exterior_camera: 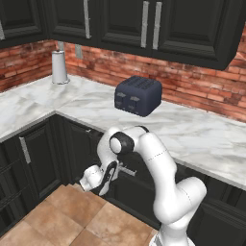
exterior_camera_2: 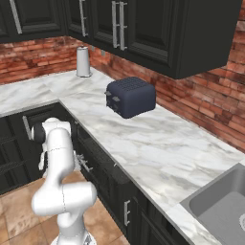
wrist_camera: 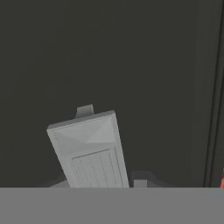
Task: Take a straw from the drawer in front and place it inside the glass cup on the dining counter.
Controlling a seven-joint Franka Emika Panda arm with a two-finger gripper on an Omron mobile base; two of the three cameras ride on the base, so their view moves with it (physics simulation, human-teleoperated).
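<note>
Facing the drawer (exterior_camera: pixel 139 185) front – jaws at its handle (exterior_camera: pixel 126 169), grip unclear

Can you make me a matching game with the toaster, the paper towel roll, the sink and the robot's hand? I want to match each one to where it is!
Things:
1. toaster
2. paper towel roll
3. sink
4. hand

Places:
A. low down, by the black drawer's silver handle
B. in the far corner of the worktop
C. set into the worktop at the right end
D. middle of the marble worktop, near the brick wall

Pairs: 1-D, 2-B, 3-C, 4-A
</note>
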